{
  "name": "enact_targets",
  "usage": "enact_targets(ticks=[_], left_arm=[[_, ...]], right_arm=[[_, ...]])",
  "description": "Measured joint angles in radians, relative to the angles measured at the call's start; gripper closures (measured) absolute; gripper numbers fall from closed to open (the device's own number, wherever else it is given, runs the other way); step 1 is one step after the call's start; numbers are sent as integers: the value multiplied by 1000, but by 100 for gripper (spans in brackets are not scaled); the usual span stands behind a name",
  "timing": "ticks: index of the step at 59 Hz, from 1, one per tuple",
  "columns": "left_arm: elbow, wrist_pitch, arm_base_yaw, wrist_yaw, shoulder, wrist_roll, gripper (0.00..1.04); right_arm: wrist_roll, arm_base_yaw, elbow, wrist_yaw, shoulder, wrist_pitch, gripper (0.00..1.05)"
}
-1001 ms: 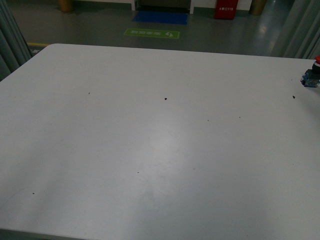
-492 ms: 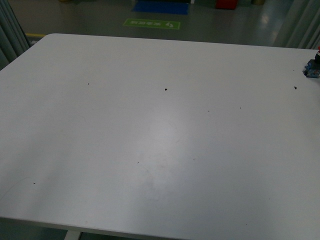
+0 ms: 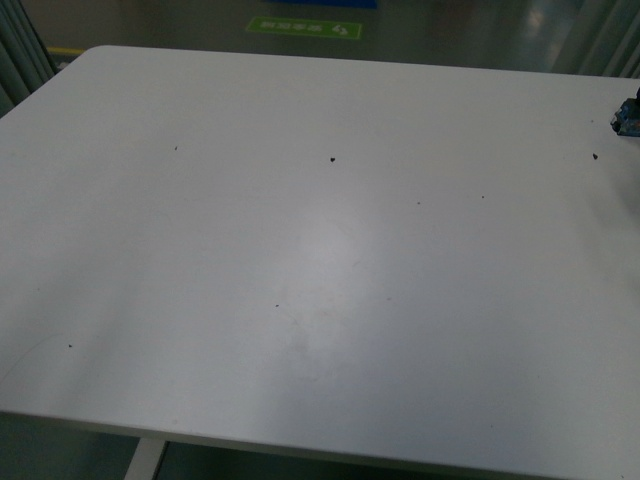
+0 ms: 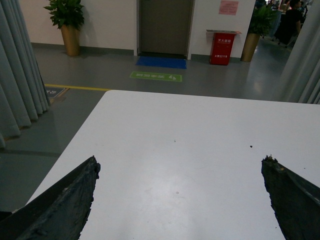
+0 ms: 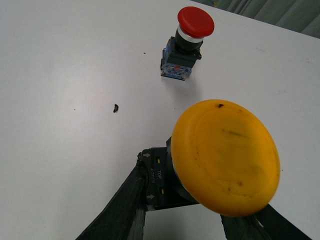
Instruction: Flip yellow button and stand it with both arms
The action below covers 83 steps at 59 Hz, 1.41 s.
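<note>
A white bench fills the front view, bare except for scattered dark specks. Neither arm shows there. At the bench's right edge, towards the far corner, a small blue and black part of a red-capped switch pokes in, cut off by the frame.

In the right wrist view, the right claw grips the yellow button. Its round yellow-orange cap is turned towards the camera and hides most of the switch behind it. One dark finger presses against the button's black body, where small white lettering shows; the other finger is mostly hidden under the cap. The button looks raised off the bench, though its height cannot be told for sure. Beyond it on the bench, near but apart, the red-capped switch stands upright on its bluish block, cap on top. A dark speck lies beside them.

In the left wrist view, the left claw is spread wide open with nothing in it, its two dark fingers apart above the bench near an edge. Past the far edge lies a grey floor with a green sign.
</note>
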<state>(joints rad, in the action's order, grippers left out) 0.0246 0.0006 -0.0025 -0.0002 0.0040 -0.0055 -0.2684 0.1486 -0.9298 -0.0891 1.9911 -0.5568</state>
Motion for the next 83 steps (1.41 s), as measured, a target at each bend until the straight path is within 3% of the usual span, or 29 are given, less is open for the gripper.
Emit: enact_targets(ticks=[46,83], left_arm=[[0,0,0,0,0,0,7],[0,0,0,0,0,0,7]], right_arm=[[3,-23,-136,-63,166,23,71],[3,45,-205,-52,250,23,71]])
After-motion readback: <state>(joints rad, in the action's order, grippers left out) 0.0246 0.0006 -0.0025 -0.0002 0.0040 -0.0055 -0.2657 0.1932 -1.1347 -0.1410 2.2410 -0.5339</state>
